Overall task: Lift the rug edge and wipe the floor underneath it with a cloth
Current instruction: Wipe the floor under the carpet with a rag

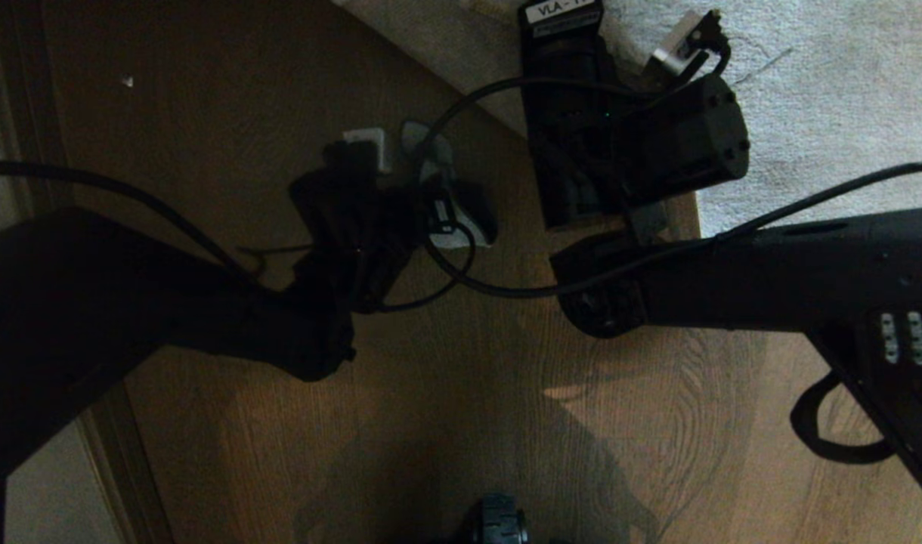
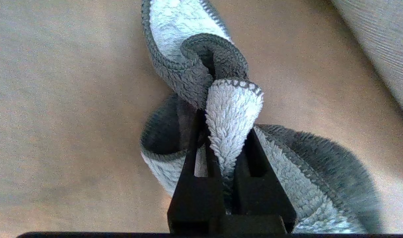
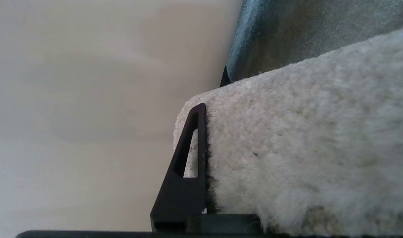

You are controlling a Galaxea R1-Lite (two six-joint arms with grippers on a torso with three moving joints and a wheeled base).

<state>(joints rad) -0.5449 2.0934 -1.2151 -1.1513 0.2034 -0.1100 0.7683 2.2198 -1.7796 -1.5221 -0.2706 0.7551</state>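
Left wrist view: the left gripper (image 2: 226, 155) is clamped on a bunched fold of the grey-and-white cloth (image 2: 233, 112), whose loops trail onto the brown floor (image 2: 72, 115) at centre frame. Right wrist view: the right gripper (image 3: 201, 158) pinches the rug edge (image 3: 287, 138); only one finger (image 3: 188, 158) shows, pressed against the pile at lower centre, with a darker grey-blue surface rising behind at upper right.

Likely risks: the thick rug could slip from so shallow a bite and drop onto the cloth; the narrow hold on the cloth could let it roll instead of lying flat, wiping little.

Only the head view shows both arms together, the left at centre left and the right at upper centre beside the rug corner (image 1: 680, 208). Only the wrist views reveal each grip, which the dark arm bodies hide there.
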